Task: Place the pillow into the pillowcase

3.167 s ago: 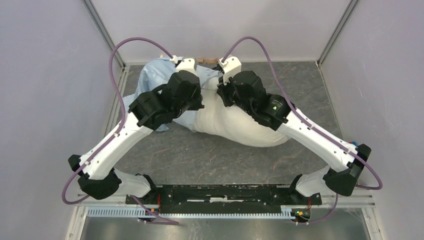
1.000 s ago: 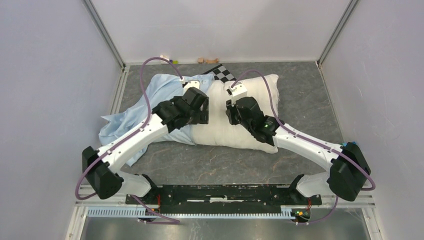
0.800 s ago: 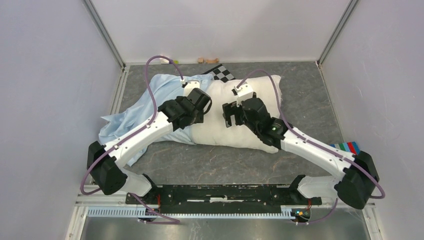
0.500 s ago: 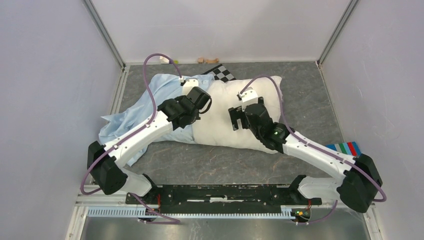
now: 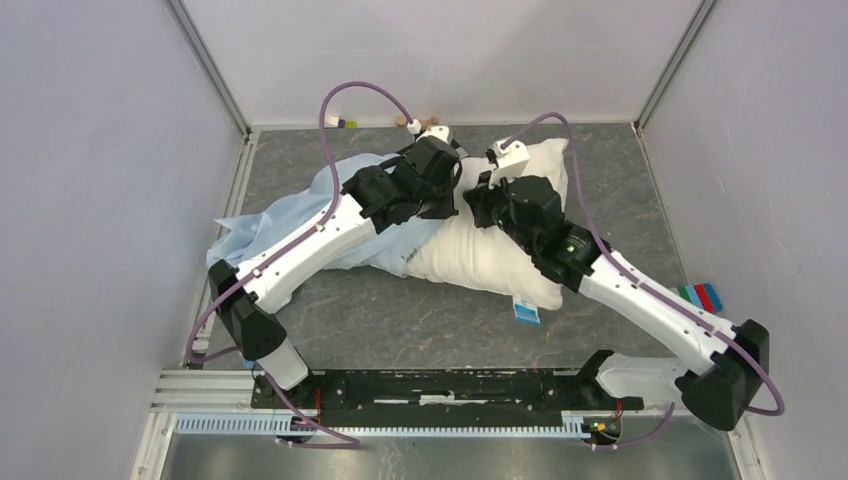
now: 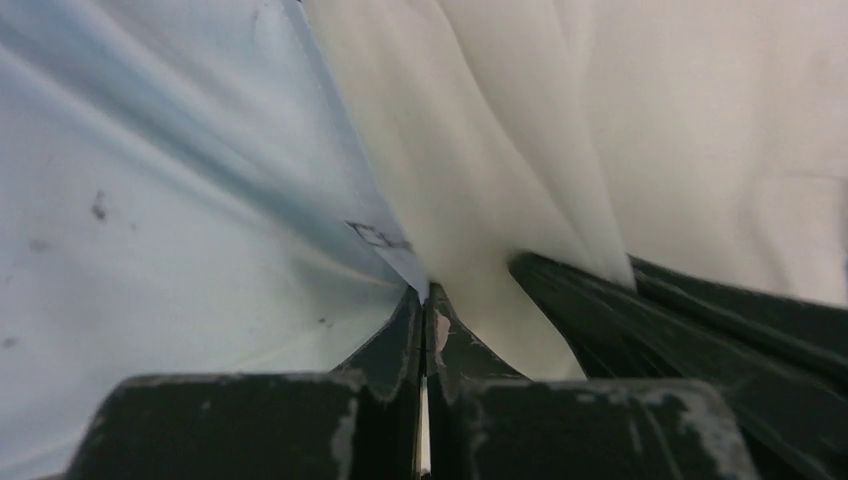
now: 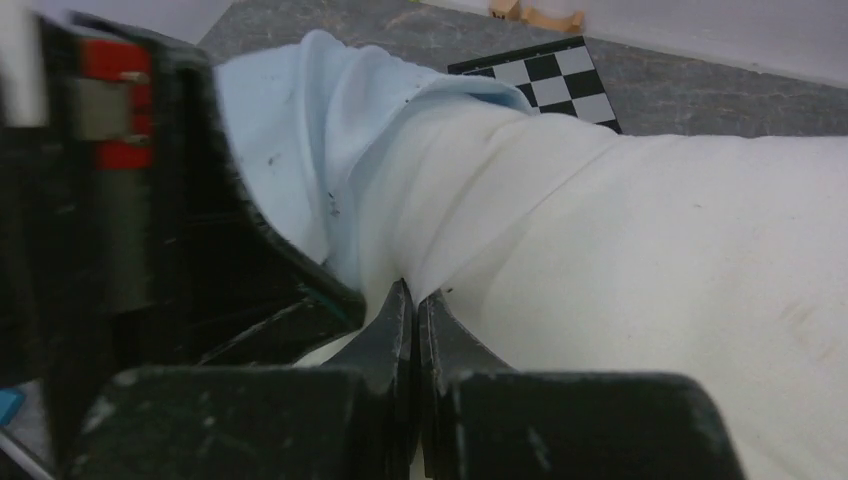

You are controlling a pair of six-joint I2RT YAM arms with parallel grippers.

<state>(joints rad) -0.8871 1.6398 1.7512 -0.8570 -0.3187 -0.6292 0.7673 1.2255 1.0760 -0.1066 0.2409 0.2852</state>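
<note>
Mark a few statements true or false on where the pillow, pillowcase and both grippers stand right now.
1. The left gripper and the right gripper are both shut. True.
2. The pillow is fully inside the pillowcase. False: most of the pillow lies bare.
3. The pillowcase is bunched at the pillow's right end. False: it is at the left end.
4. A checkerboard panel lies beyond the pillow. True.
5. The left gripper is clear of all fabric. False: it pinches fabric where the pillowcase meets the pillow.
</note>
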